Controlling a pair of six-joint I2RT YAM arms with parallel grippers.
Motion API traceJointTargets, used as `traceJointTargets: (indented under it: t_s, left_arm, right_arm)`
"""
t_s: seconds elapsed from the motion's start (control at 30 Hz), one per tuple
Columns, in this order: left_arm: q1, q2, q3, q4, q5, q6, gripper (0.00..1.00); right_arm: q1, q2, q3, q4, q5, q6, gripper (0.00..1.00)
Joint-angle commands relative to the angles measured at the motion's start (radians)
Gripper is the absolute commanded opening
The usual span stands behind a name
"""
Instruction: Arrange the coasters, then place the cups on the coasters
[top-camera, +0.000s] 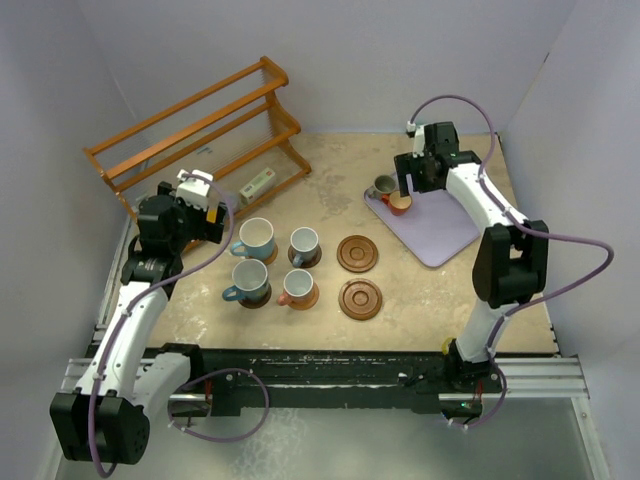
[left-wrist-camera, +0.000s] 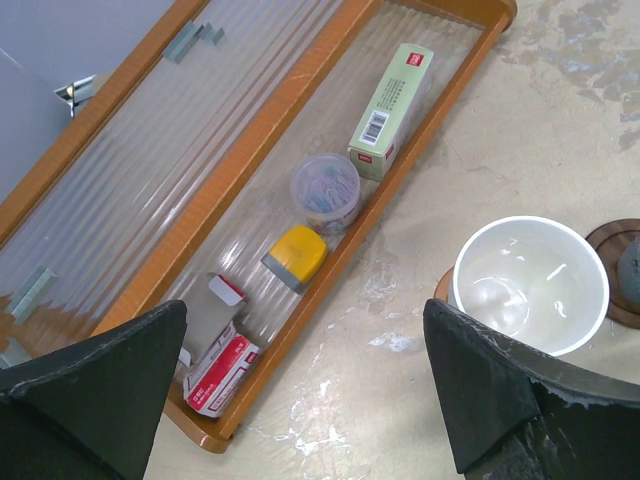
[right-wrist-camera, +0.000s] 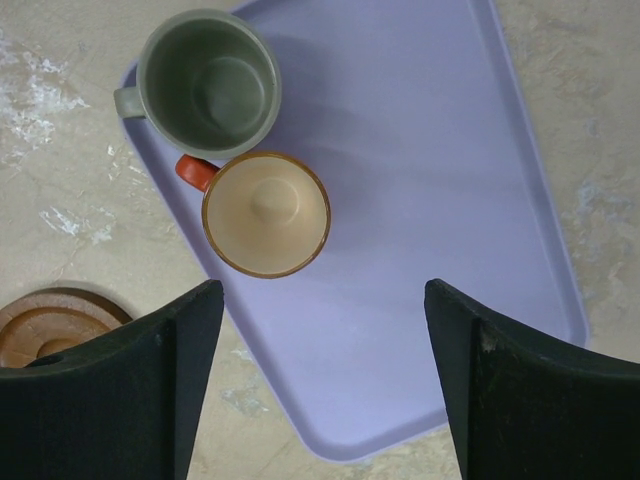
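Four cups stand on coasters left of centre: light blue (top-camera: 256, 238), grey-blue (top-camera: 304, 243), blue (top-camera: 248, 282) and pink (top-camera: 297, 287). Two bare brown coasters (top-camera: 357, 253) (top-camera: 360, 298) lie to their right. A grey-olive cup (right-wrist-camera: 208, 85) and an orange cup (right-wrist-camera: 266, 213) sit at the left end of the lavender tray (right-wrist-camera: 430, 150). My right gripper (right-wrist-camera: 325, 390) hangs open over the tray, just short of the orange cup, with nothing between its fingers. My left gripper (left-wrist-camera: 305, 400) is open above bare table between the rack and the light blue cup (left-wrist-camera: 530, 285).
A wooden rack (top-camera: 200, 130) stands at the back left. Its bottom shelf holds a green box (left-wrist-camera: 390, 95), a tub of clips (left-wrist-camera: 325, 192), a yellow item (left-wrist-camera: 296, 255) and a red box (left-wrist-camera: 215, 370). Walls close in the back and sides.
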Motion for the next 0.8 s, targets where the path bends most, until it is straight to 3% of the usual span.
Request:
traceJointTargets:
  t_s: [0.0, 0.27, 0.77]
  left_arm:
    - [0.008, -0.050, 0.008, 0.048, 0.030, -0.008, 0.99]
    - [0.008, -0.083, 0.009, 0.040, 0.066, -0.010, 0.99]
    - [0.007, -0.092, 0.001, 0.050, 0.078, -0.002, 0.99]
  right_arm:
    - [-0.002, 0.036, 0.058, -0.013, 0.001, 0.047, 0.80]
    - [-0.003, 0.133, 0.103, -0.050, 0.022, 0.061, 0.62]
    - [-0.003, 0.256, 0.192, -0.117, 0.009, 0.055, 0.38]
